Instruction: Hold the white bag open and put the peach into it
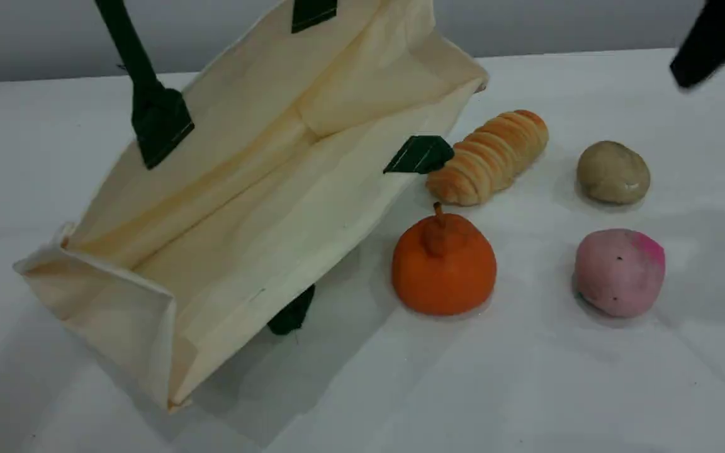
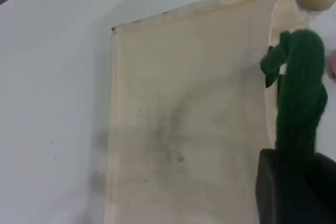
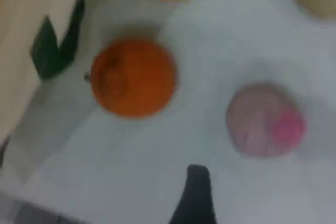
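The left claw (image 2: 296, 184) is clamped on the green handle (image 2: 300, 98) of the white bag (image 1: 262, 207), whose mouth stands open. The peach (image 1: 619, 272) sits on the bench (image 1: 526, 377) — right of an orange fruit (image 1: 443, 264), apart from the bag — with the right claw (image 3: 195, 196) spread wide above it.

Open white bag (image 1: 262, 207), pink peach (image 1: 619, 272) apart

We place the bag (image 1: 262, 207) at left; right of it, the bread roll (image 1: 488, 157) and lump (image 1: 613, 172) lie far, the stemmed fruit (image 1: 443, 270) and peach (image 1: 619, 272) near.
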Action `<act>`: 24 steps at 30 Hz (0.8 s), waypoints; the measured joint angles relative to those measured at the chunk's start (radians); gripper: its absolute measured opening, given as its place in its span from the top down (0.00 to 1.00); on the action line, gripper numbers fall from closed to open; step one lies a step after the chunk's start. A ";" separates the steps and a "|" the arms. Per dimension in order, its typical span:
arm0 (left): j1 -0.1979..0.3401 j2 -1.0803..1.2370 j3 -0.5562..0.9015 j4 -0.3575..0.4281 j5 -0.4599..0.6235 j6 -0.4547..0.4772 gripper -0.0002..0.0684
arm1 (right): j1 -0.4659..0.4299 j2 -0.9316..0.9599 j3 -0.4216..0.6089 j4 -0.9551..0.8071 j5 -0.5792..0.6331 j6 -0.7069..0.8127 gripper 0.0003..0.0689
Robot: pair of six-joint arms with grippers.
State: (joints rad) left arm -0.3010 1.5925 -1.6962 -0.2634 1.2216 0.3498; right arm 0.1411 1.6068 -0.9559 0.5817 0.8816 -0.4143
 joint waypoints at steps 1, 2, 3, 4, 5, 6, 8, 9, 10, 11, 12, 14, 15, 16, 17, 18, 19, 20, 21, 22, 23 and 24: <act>0.000 0.000 0.000 0.000 0.000 0.000 0.85 | 0.000 0.016 0.000 0.000 0.021 0.000 0.17; 0.000 0.000 0.000 0.000 0.000 0.000 0.85 | 0.000 0.031 0.000 0.000 0.042 0.001 0.17; 0.000 0.000 0.000 0.000 0.000 0.000 0.85 | 0.000 0.042 0.000 0.000 0.055 0.005 0.17; 0.000 0.000 0.000 0.000 0.000 0.000 0.85 | 0.000 0.054 0.000 0.000 0.059 0.005 0.17; 0.000 0.000 0.000 0.000 0.000 0.000 0.85 | 0.000 0.065 0.000 0.000 0.059 0.005 0.17; 0.000 0.000 0.000 -0.001 0.000 0.000 0.85 | 0.000 0.075 0.000 0.000 0.049 0.005 0.17; 0.000 0.000 0.000 -0.002 0.000 0.000 0.85 | 0.000 0.106 0.000 0.000 0.021 0.005 0.17; 0.000 0.000 0.000 -0.003 0.000 0.000 0.85 | 0.000 0.123 0.000 0.000 0.012 0.004 0.17; 0.000 0.000 0.000 -0.003 0.000 0.000 0.85 | 0.000 0.138 0.000 0.000 0.008 0.004 0.17; 0.000 0.000 0.000 -0.003 0.000 0.000 0.85 | 0.000 0.157 0.000 0.000 0.003 0.004 0.17; 0.000 0.000 0.000 -0.004 0.000 0.000 0.85 | 0.000 0.176 0.000 0.000 -0.008 0.004 0.17; 0.000 0.000 0.000 -0.004 0.000 0.000 0.85 | 0.000 0.209 0.000 0.000 -0.024 0.004 0.17; 0.000 0.000 0.000 -0.005 0.000 0.000 0.85 | 0.000 0.224 0.000 0.000 -0.030 0.004 0.17; 0.000 0.000 0.000 -0.005 0.000 0.000 0.85 | 0.000 0.238 0.000 0.001 -0.035 0.004 0.17; 0.000 0.000 0.000 -0.005 0.000 0.000 0.85 | 0.000 0.248 0.000 0.006 -0.041 0.004 0.17; 0.000 0.000 0.000 -0.005 0.000 0.000 0.85 | 0.000 0.261 0.001 0.014 -0.052 -0.001 0.17; 0.000 0.000 0.000 -0.005 0.000 0.000 0.85 | 0.000 0.272 0.001 0.022 -0.062 -0.004 0.17; 0.000 0.000 0.000 -0.005 0.000 0.000 0.85 | 0.000 0.283 0.001 0.030 -0.071 -0.012 0.17; 0.000 0.000 0.000 -0.005 0.000 0.000 0.85 | 0.000 0.291 0.001 0.033 -0.076 -0.016 0.17; 0.000 0.000 0.000 -0.005 0.000 0.000 0.85 | 0.000 0.300 0.001 0.033 -0.084 -0.016 0.17; 0.000 0.000 0.000 -0.006 0.000 0.000 0.85 | 0.000 0.308 0.001 0.033 -0.096 -0.016 0.17; 0.000 0.000 0.000 -0.006 0.000 0.000 0.85 | 0.000 0.314 0.001 0.033 -0.111 -0.016 0.17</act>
State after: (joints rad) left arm -0.3010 1.5925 -1.6962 -0.2696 1.2216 0.3498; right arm 0.1411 1.9209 -0.9550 0.6150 0.7707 -0.4301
